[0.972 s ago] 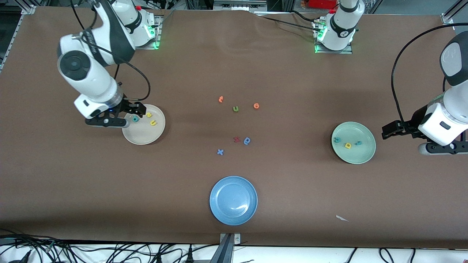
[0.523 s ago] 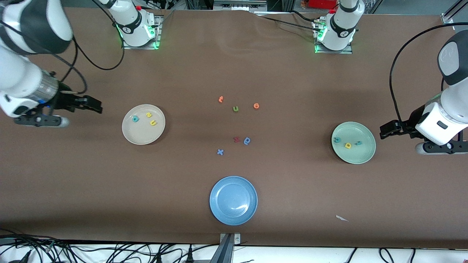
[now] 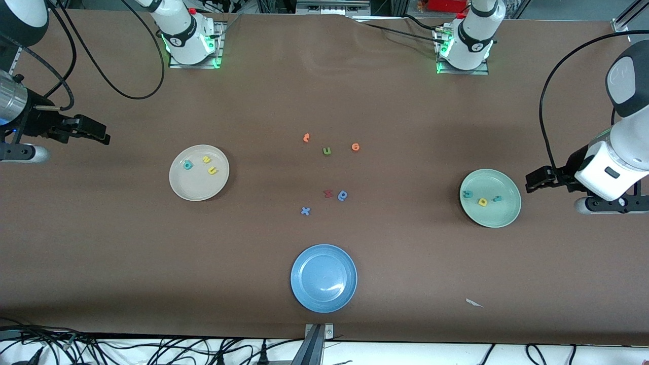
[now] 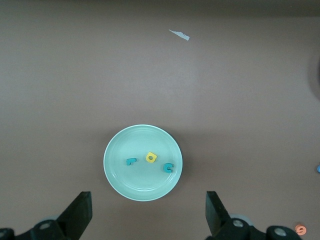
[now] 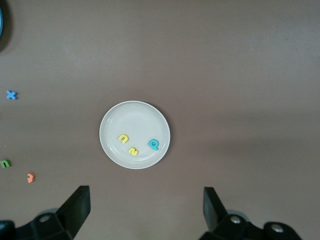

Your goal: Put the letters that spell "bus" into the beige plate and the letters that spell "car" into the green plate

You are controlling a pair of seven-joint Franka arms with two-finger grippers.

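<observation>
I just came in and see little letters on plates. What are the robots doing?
They are sorting tiny foam letters into words. The round cream-beige plate holds a teal "b", a yellow "u" and a yellow "s". The pale mint-green plate holds a teal "c", a yellow "a" and a teal "r". The right gripper and left gripper hold nothing, fingers open, each out at its own end of the table.

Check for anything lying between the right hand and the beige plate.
Nothing visible does. The right hand, open, is over bare table at the right arm's end, and only brown mat shows between it and the beige plate, which already holds three letters.
</observation>
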